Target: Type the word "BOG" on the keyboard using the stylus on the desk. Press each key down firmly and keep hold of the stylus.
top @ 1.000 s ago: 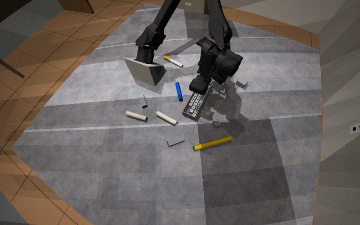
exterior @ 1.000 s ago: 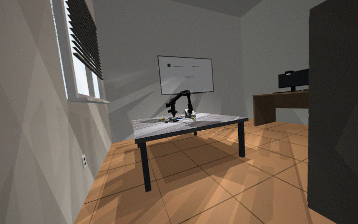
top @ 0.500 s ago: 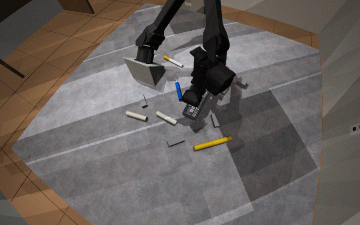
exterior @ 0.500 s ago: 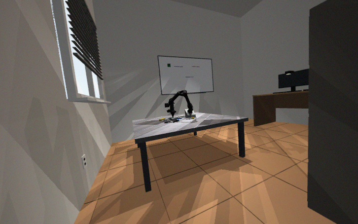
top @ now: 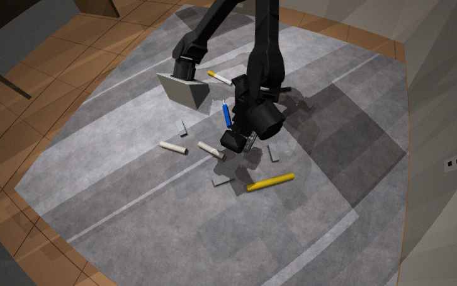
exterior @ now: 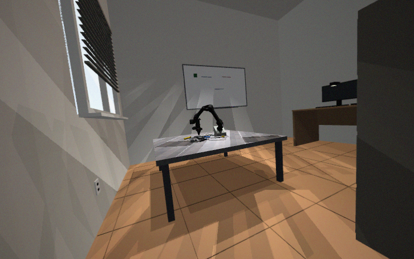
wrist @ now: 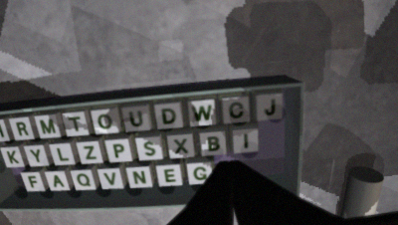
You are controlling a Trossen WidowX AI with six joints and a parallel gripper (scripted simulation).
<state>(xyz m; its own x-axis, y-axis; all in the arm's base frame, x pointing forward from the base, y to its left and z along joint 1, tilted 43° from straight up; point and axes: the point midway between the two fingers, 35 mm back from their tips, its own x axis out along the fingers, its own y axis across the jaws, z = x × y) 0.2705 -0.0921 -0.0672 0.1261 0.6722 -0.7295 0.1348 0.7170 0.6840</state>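
Black parallel-jaw gripper: fingers fully closed with nothing visible between them, poised low over the small dark-framed keyboard with white lettered keys, dark tip beside the G key. Candidate styluses lay loose on the grey desk: blue pen, yellow rod, two cream cylinders; which was the stylus was unclear.

Dark keyboard flat, scrambled white keys
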